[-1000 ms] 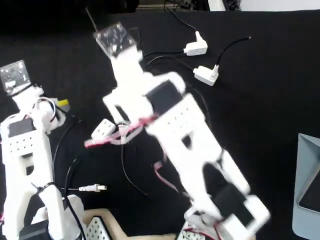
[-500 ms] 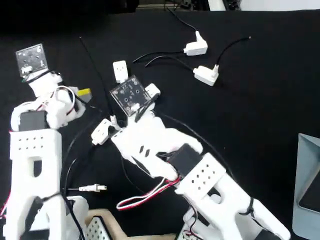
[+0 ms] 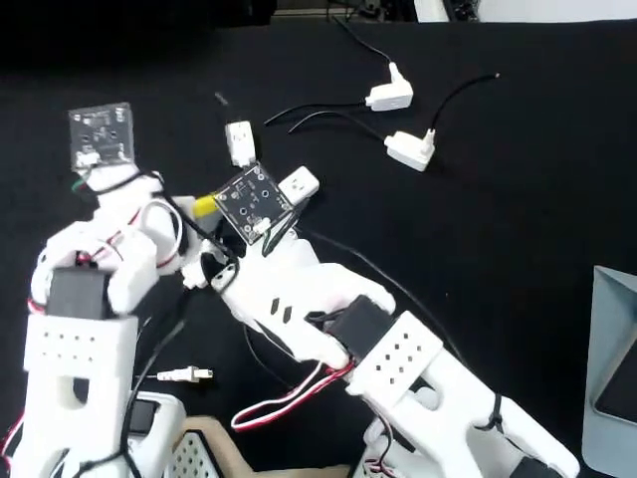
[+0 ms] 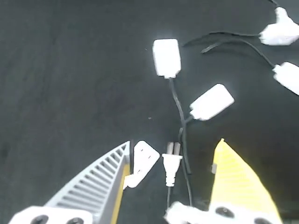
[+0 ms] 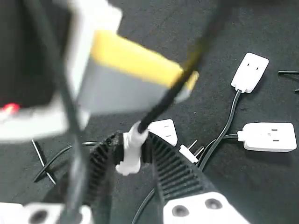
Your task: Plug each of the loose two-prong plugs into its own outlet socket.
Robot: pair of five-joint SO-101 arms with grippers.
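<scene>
Though a cable (image 5: 187, 73) hides much, right claw (image 5: 133, 145) seemingly pinches a plug (image 5: 130, 153) while left claw (image 4: 174, 142) gapes.

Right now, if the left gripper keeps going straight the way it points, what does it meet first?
Probably the white two-prong plug, which lies on the black table between the tips of the open left gripper, beside a small white outlet socket. How high the gripper sits above them is unclear.

Left arm (image 3: 80, 329): upright, wrist tipped down;
Left claw (image 4: 174, 142): jaws spread wide;
Right arm (image 3: 408, 358): stretched diagonally toward the left arm;
Right claw (image 5: 133, 140): pinched on a white plug (image 5: 127, 161)
</scene>
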